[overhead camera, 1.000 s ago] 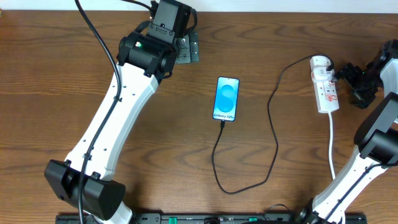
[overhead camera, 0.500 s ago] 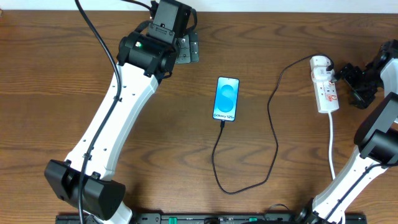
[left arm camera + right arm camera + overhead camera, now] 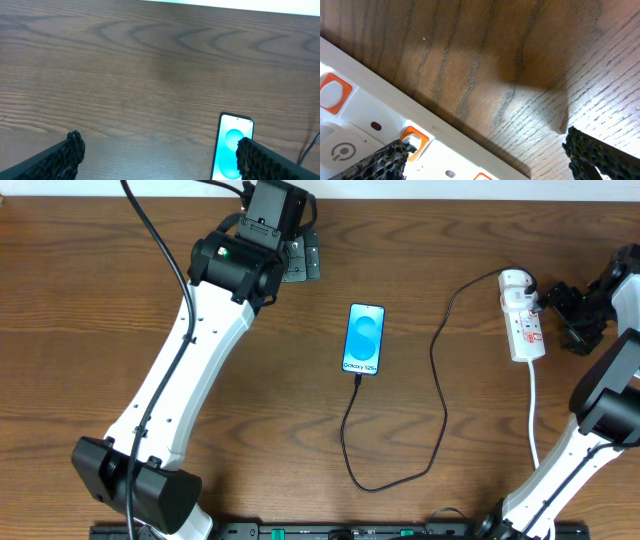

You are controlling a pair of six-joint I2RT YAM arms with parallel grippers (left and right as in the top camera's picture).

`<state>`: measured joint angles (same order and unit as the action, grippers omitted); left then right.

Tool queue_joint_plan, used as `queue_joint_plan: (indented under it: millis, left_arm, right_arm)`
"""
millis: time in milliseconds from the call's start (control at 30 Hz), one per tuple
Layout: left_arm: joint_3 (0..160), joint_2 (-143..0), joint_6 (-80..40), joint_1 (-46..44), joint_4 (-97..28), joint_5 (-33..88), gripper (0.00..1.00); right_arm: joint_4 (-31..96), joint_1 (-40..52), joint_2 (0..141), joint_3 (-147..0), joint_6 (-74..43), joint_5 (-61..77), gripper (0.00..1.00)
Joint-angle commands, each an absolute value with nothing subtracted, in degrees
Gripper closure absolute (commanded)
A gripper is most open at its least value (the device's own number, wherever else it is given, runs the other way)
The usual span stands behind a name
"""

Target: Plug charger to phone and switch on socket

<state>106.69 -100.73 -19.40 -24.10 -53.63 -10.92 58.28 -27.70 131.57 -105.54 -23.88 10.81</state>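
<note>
The phone lies flat at the table's middle, screen lit blue and white. The thin black charger cable runs from the phone's bottom edge in a loop up to the white socket strip at the right. The connector looks seated in the phone. My right gripper is open just right of the strip; its wrist view shows the strip's face with orange switches under its left finger. My left gripper is open at the back left, and the phone's top shows by its right finger.
The strip's white cord trails toward the front edge. Black base cables and a rail run along the front. The left arm stretches diagonally over the left half of the wooden table.
</note>
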Motion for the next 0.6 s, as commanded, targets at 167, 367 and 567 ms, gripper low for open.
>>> queue_joint_plan:
  millis: [167,367,567]
  left_arm:
    - [106.74,-100.99,-18.65,-24.05,-53.74,-12.27,0.02]
    - [106.74,-100.99,-18.65,-24.05,-53.76,-12.27,0.02]
    - [106.74,-100.99,-18.65,-24.05,-53.74,-12.27,0.02]
  right_arm:
    - [59.31,-26.15,134.21,-103.37,-23.75,11.97,0.01]
    - [59.11,-26.15,134.21,-102.61,-23.75,11.97,0.01]
    - [61.08,-26.28,134.02,-102.54,-23.75,11.99,0.01]
